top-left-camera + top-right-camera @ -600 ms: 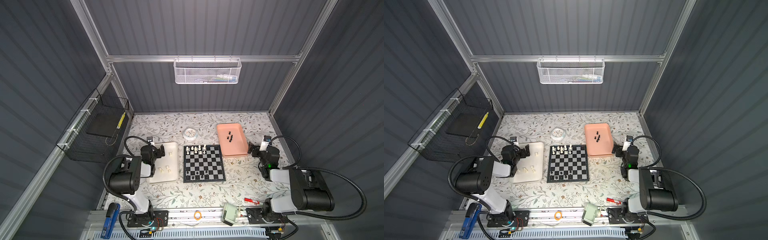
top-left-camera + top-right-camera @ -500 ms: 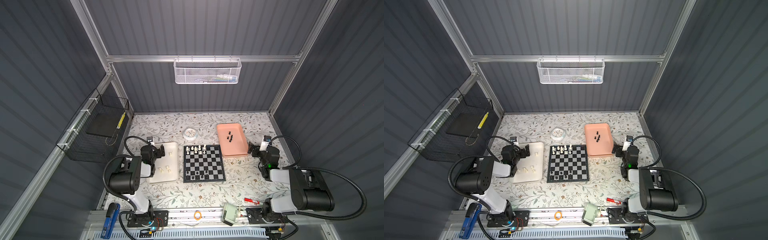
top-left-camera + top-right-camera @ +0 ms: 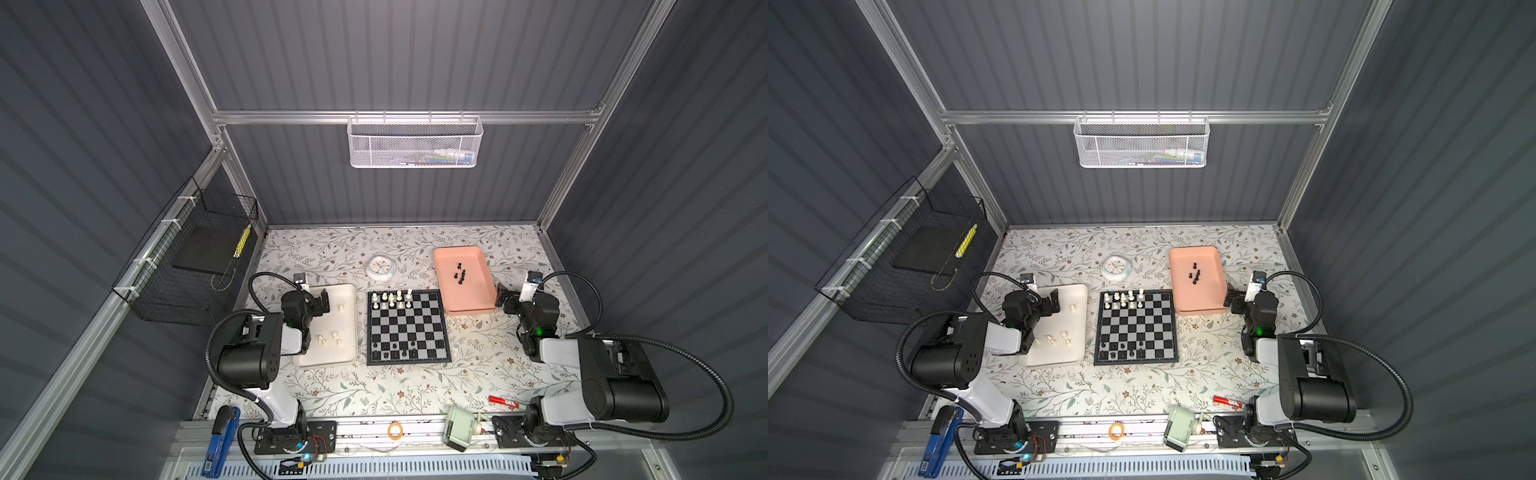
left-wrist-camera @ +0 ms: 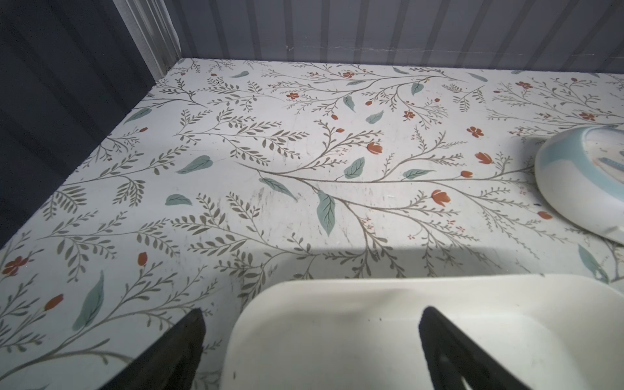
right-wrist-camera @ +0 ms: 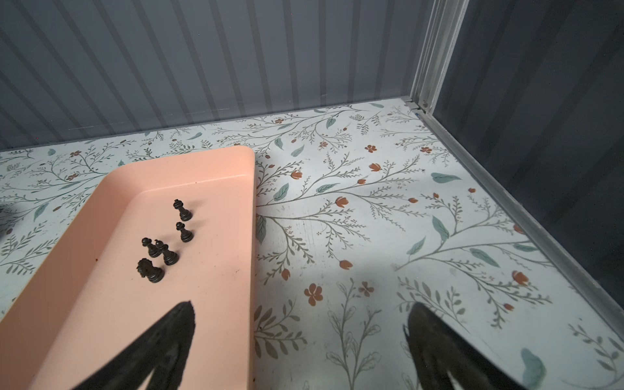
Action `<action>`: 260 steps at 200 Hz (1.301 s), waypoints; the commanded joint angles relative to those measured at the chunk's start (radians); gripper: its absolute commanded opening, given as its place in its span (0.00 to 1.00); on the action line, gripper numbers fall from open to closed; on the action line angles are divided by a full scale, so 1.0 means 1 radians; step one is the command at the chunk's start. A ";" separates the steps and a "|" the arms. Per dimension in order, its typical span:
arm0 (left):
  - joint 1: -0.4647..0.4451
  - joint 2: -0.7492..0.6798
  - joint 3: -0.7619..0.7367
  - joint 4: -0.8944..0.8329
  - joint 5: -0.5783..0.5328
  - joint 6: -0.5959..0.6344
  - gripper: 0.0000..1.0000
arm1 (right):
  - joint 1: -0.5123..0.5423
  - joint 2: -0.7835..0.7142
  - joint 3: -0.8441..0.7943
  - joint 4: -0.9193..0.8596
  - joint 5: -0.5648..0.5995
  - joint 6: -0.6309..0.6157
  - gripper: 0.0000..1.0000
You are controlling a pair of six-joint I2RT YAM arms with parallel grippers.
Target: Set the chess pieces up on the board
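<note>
My right gripper [image 5: 300,341], fingers apart and empty, sat beside the pink tray [image 5: 101,304]; black pieces [image 5: 161,243] stood upright ahead-left.

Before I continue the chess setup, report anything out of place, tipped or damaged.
Nothing looks damaged or spilled. The board sits square, and the five black pieces in the pink tray stand upright. The only strays are a red pen lying on the table near its front edge, and an orange ring on the front rail.
</note>
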 commanded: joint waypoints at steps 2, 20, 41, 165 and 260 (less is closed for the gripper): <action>-0.008 0.016 0.016 0.020 -0.011 -0.005 0.99 | 0.004 0.009 0.021 0.025 -0.005 -0.013 0.99; -0.008 0.016 0.015 0.021 -0.011 -0.005 1.00 | 0.005 0.009 0.021 0.026 -0.005 -0.013 0.99; -0.008 0.015 0.016 0.021 -0.011 -0.005 1.00 | 0.004 0.009 0.020 0.025 -0.004 -0.013 0.99; -0.023 0.018 0.038 -0.020 0.013 0.026 1.00 | 0.004 0.007 0.016 0.034 0.013 -0.005 0.99; -0.023 -0.063 0.228 -0.433 0.058 0.051 0.99 | 0.017 -0.247 0.017 -0.191 0.105 0.001 0.99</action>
